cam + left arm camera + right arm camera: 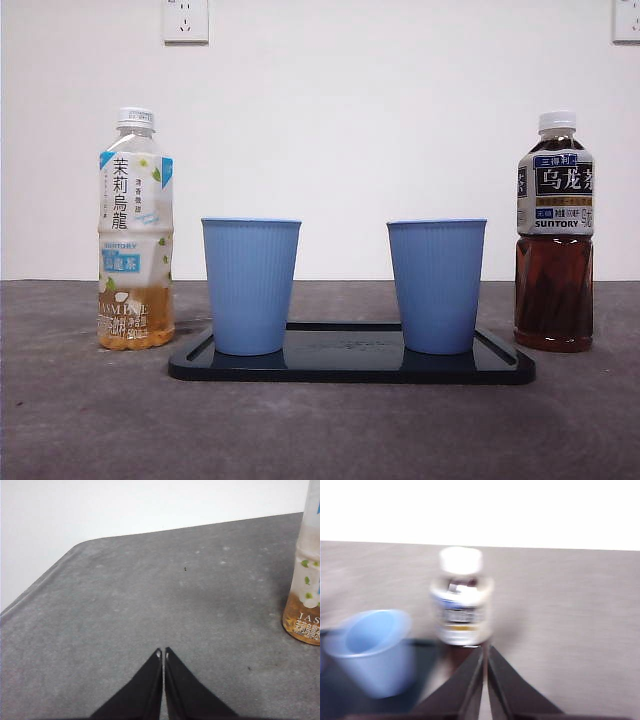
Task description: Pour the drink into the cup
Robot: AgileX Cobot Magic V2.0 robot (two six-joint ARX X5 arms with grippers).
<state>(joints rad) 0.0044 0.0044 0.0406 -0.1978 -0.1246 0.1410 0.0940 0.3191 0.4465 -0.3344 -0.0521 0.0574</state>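
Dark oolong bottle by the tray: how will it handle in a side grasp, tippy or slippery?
The dark tea bottle looks nearly full, so probably heavy and stable. It is tall and narrow, so a high push could tip it. Its glossy label may slip. The right pincer faces it, shut.

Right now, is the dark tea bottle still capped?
Capped. A white cap sits on the dark tea bottle, which stands upright beside the tray; the right wrist view shows the cap too.

Colours and patterns noted on grey bench (90, 430).
Two ribbed pale-blue cups (250, 285) (436, 285) on glossy black tray (350, 368). Jasmine tea bottle (135, 230): white cap, white-and-blue label with green leaf print, pale amber liquid. Oolong bottle (555, 235): white cap, dark-blue and white label, dark brown liquid. Hands black (163, 652) (485, 650).
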